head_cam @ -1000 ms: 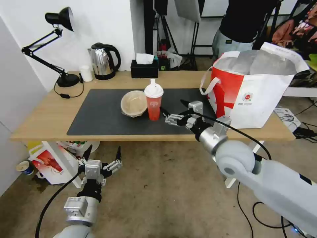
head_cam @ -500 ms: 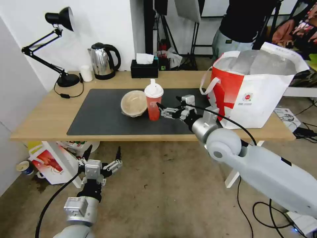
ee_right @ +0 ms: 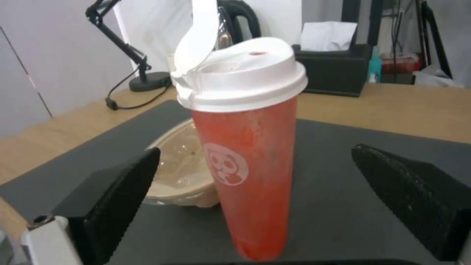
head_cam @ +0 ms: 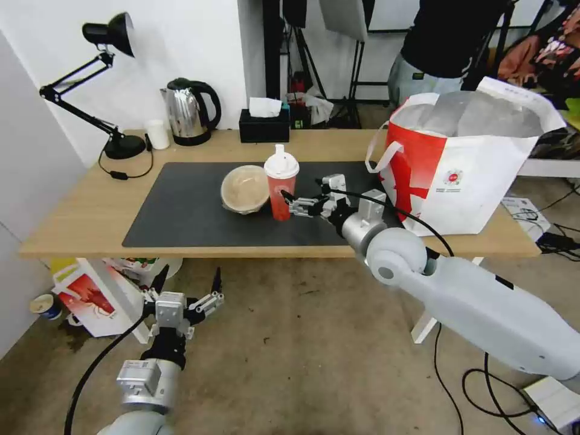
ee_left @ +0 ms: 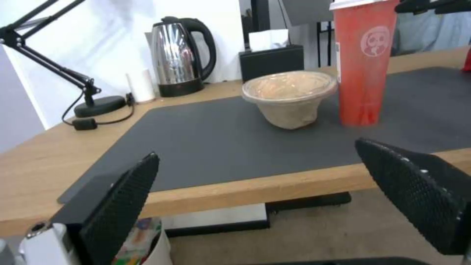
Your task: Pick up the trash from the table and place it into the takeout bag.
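Soft, even light fills the room and shadows stay faint. The kettle point(head_cam: 188, 112) glints; both wrist views look slightly blurred.

**Camera positions**

Our head camera looks forward and down over the table point(head_cam: 72, 223). The left wrist camera sits low by the table edge, facing across. The right wrist camera sits close to the drink cup point(ee_right: 245, 147), which all three views share.

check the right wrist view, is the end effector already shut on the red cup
No, the right end effector is open, its fingers apart from the red cup.
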### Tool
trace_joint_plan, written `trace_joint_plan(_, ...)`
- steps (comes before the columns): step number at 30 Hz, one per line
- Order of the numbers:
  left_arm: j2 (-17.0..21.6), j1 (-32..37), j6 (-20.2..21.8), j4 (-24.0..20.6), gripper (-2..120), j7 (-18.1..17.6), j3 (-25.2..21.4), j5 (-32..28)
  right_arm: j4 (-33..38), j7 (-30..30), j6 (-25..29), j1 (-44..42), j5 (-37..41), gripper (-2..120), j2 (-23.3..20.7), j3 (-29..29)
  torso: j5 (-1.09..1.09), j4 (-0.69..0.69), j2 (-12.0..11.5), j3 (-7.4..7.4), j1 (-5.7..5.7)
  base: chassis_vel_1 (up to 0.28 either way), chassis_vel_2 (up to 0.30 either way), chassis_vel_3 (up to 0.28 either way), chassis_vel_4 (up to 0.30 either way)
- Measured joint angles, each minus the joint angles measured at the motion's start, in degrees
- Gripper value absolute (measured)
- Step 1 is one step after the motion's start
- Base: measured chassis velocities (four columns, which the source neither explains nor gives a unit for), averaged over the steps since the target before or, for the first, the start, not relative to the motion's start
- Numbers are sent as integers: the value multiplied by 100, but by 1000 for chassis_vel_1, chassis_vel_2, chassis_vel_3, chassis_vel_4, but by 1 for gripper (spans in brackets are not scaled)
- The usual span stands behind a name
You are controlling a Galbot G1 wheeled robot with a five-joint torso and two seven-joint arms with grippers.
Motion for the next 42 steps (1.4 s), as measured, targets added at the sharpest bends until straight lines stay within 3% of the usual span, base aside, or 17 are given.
trace_joint_plan(42, 0, 0, 0, 0, 100, 0, 0, 0, -1256, -350, 53, 631, 193, 100, 729, -427, 0, 0, 2, 0, -1, 0, 0, 0, 0)
